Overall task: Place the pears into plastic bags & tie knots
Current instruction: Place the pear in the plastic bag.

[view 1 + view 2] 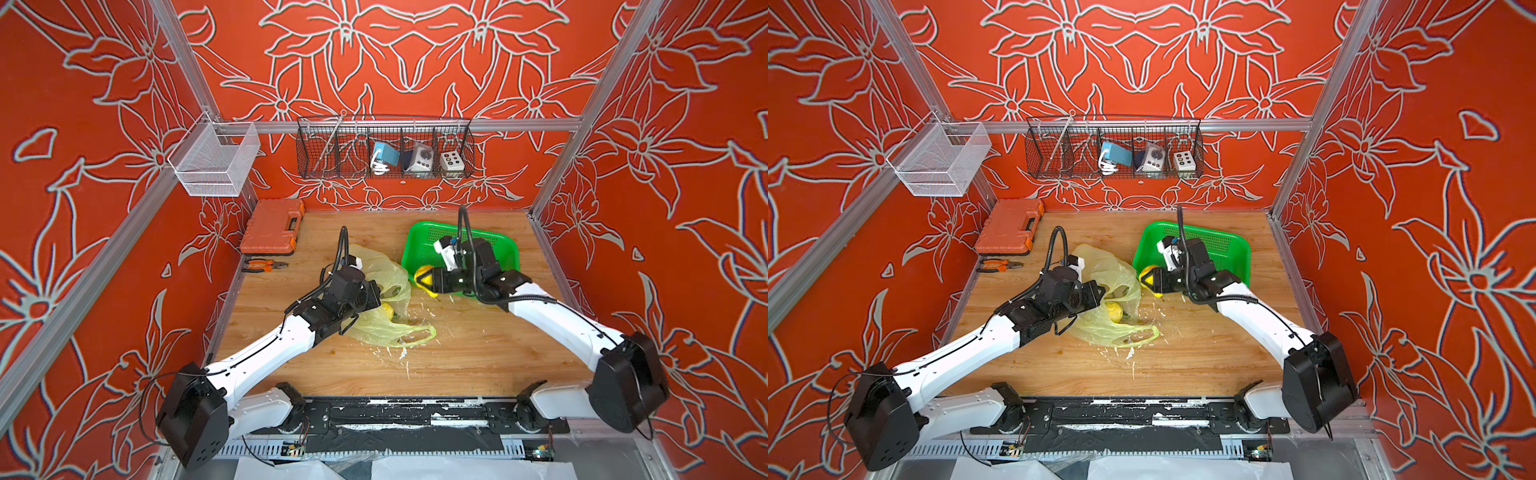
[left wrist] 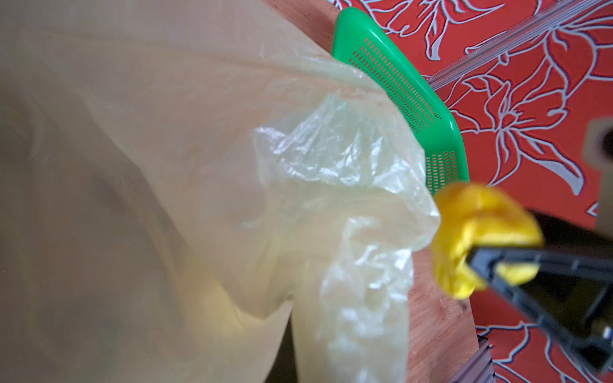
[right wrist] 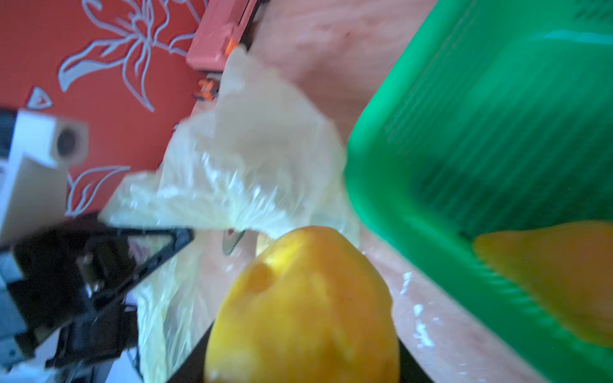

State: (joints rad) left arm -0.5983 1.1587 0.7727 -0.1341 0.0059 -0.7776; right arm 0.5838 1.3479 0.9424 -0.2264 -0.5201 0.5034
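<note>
Three pears in play. One pear [image 1: 1113,311] already lies inside the bag [image 1: 382,266], seen through the film near the bench [image 1: 457,353] centre. The second pear [image 1: 422,276] is out of the basket [image 1: 417,249] and sits clamped in the right pincer [image 1: 1152,280], just beside the basket's near left corner, between basket and bag.

Left pincer [image 1: 376,293]: jaws together on the bag's upper film, holding that side raised. The mouth appears to face the right arm, though the wrist views are too blurred to show how wide it gapes.

One handle [image 1: 432,331] lies loose on the bench toward the front edge. The other handle cannot be made out. No knot visible.

Progress, as judged: roughly a third.
- Done: first pear bagged, second pear picked.
- Left: carry the second pear into the mouth and let go, bag the third pear from the basket, then gather both handles and tie.

Risk, as judged: thin film may sag shut before the pear enters.
</note>
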